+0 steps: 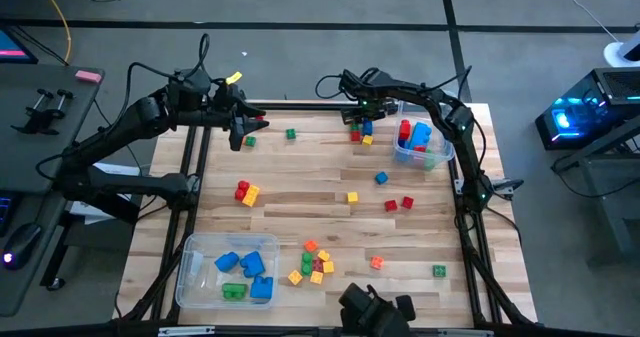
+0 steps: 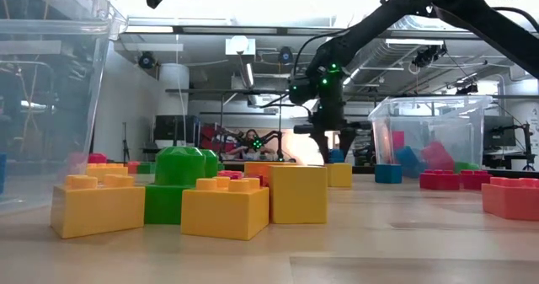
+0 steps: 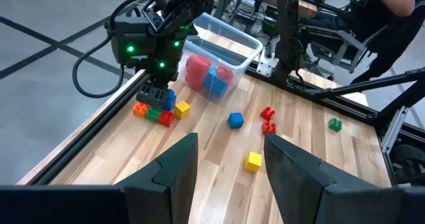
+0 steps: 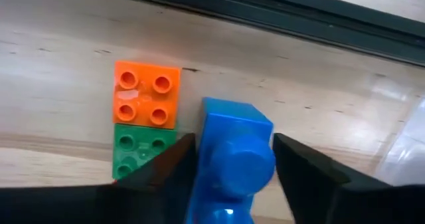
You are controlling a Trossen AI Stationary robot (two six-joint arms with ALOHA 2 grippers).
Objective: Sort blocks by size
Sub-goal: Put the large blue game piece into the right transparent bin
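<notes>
My right gripper (image 1: 362,129) points down at the table's far edge, beside the far-right clear bin (image 1: 447,152), and is shut on a blue block (image 4: 232,151). That block stands in a small cluster with an orange block (image 4: 147,94), a green block (image 4: 139,151), a red one (image 3: 166,117) and a yellow one (image 3: 182,108). My left gripper (image 1: 240,132) hangs raised over the far left of the table, open, with nothing between its fingers (image 3: 179,177). My right gripper pinches the blue block by two opposite sides (image 4: 202,157) between its two fingers. The fingers come from above, pointing down. The block stands upright next to the green block; whether it rests on the table cannot be seen.
The far-right bin holds red, blue and green bricks. A second clear bin (image 1: 190,242) at the near left holds blue and green ones. Loose blocks lie scattered: red and yellow (image 1: 245,192), blue (image 1: 381,178), red (image 1: 398,204), a mixed heap (image 1: 315,262), green (image 1: 439,270).
</notes>
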